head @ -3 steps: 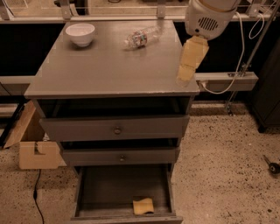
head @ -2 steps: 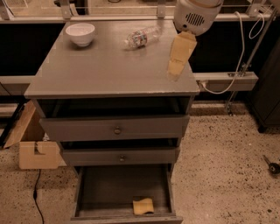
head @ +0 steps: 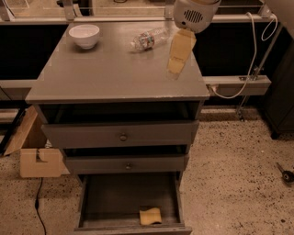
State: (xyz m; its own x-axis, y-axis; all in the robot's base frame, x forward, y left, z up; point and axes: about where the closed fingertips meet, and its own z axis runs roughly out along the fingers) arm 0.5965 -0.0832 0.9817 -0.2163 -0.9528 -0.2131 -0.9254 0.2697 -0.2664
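Observation:
My gripper (head: 176,59) hangs from the white wrist housing (head: 195,13) over the right rear part of the grey cabinet top (head: 110,73), well above the surface. Nearest to it is a clear plastic bottle (head: 148,39), lying on its side just to the left. A white bowl (head: 84,35) stands at the back left corner of the top. The gripper holds nothing that I can see. Far below, the bottom drawer (head: 131,202) stands pulled out with a yellow sponge (head: 150,215) near its front edge.
The two upper drawers (head: 121,136) are partly open. A cardboard box (head: 39,160) sits on the speckled floor to the cabinet's left. A white cable (head: 250,55) and a grey rail (head: 239,85) run along the right.
The gripper has moved left and slightly back, from beyond the cabinet's right edge to over its top. Bowl, bottle and sponge have stayed put.

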